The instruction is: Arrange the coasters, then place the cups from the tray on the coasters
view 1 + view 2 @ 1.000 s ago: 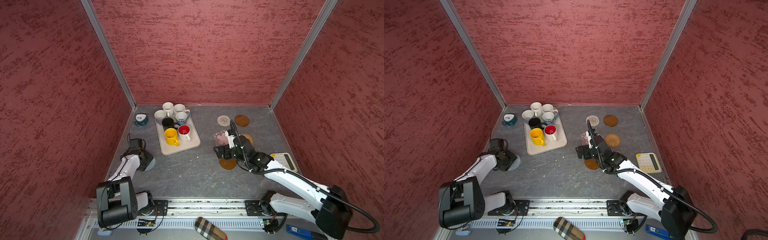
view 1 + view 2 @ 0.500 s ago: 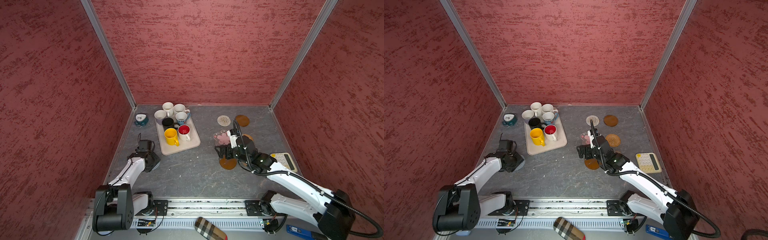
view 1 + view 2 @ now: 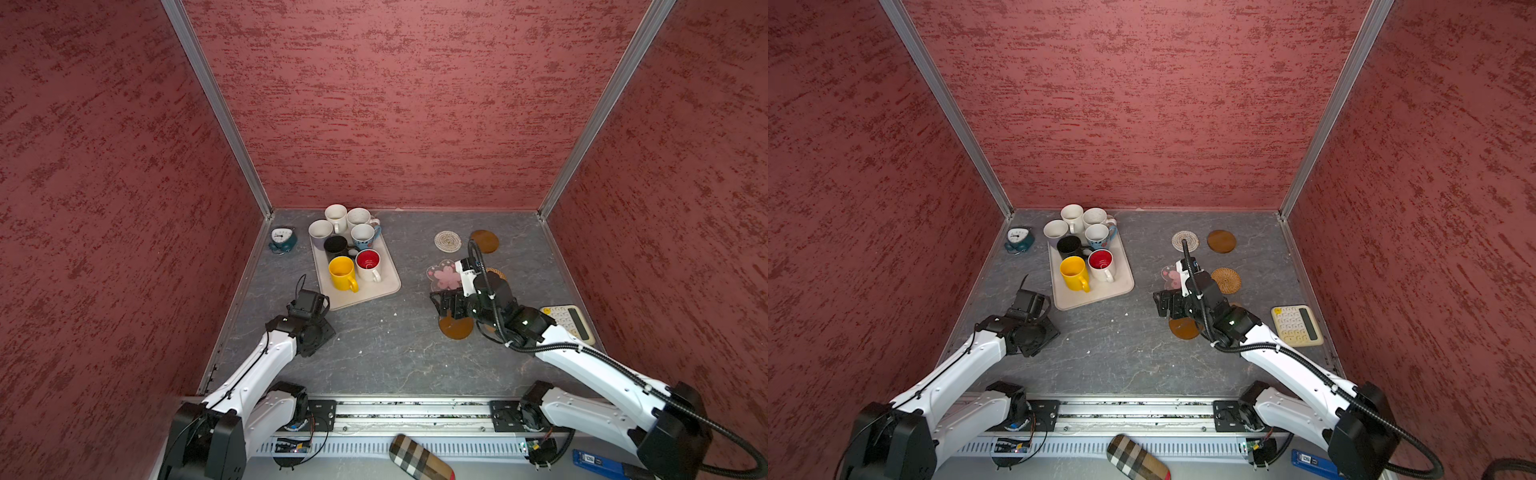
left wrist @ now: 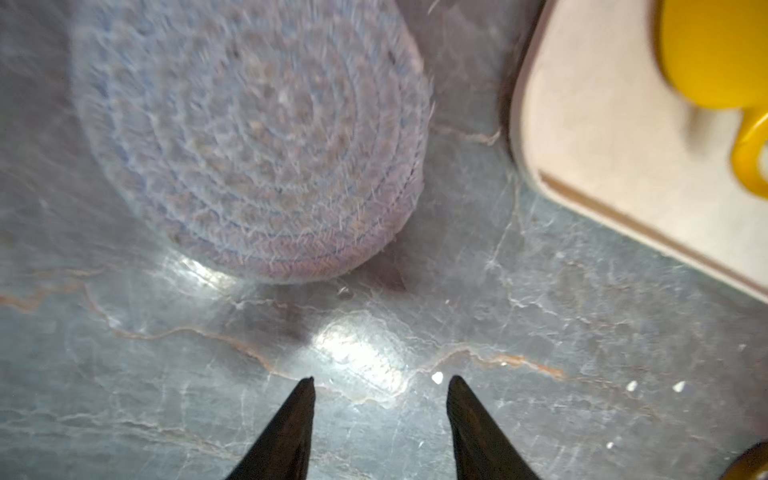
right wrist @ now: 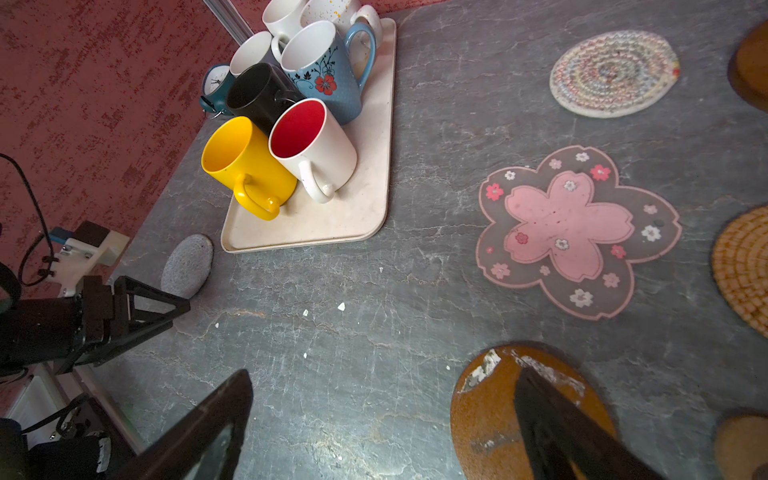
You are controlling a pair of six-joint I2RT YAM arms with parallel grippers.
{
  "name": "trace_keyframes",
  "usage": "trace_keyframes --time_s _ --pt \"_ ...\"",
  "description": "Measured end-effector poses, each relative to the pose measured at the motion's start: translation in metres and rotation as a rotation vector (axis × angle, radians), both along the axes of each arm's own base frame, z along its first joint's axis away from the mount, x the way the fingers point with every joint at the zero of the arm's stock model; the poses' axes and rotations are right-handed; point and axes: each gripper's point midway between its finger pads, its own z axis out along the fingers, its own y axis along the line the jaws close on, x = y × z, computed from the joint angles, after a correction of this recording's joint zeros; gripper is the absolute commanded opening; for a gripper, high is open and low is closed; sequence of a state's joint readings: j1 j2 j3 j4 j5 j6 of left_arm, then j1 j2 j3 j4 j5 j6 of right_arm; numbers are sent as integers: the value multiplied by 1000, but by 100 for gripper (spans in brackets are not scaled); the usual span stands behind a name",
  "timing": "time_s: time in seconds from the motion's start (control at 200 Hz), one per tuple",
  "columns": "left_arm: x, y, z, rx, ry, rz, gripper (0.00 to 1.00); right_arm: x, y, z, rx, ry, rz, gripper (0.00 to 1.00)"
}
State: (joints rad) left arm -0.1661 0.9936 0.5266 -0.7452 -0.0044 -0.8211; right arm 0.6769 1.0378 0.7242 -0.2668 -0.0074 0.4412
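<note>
I am holding my left fingers (image 4: 286, 432) parted and empty above the bare surface (image 4: 540, 407), near the one grey-blue coaster (image 4: 249, 137) lying by the tray (image 3: 365, 293) corner. Seven cups (image 3: 343, 272) are standing crowded on that tray. My right fingers (image 5: 561, 432) are gaping wide, gripping nothing, one hanging over a worn brown disc (image 5: 486, 415). Around it are lying one pink flower (image 5: 569, 224), one cream spiral (image 5: 613, 72), one rattan round (image 5: 744, 266) and one second brown disc (image 3: 484, 241).
</note>
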Motion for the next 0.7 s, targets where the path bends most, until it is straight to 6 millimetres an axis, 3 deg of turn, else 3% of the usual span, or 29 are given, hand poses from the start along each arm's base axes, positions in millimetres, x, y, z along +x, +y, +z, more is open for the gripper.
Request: trace_keyframes --time_s 0.105,0.431,0.536,0.701 --pt "11 20 6 -13 -11 84 52 0 0 1 8 2 -2 99" --pt "30 61 -9 -34 37 228 52 -2 0 -1 2 11 3 99" --pt "35 61 -20 -58 55 233 52 -2 -1 -2 -4 11 6 99" --pt "46 50 -20 -64 20 179 52 -1 -1 -3 -8 15 5 99"
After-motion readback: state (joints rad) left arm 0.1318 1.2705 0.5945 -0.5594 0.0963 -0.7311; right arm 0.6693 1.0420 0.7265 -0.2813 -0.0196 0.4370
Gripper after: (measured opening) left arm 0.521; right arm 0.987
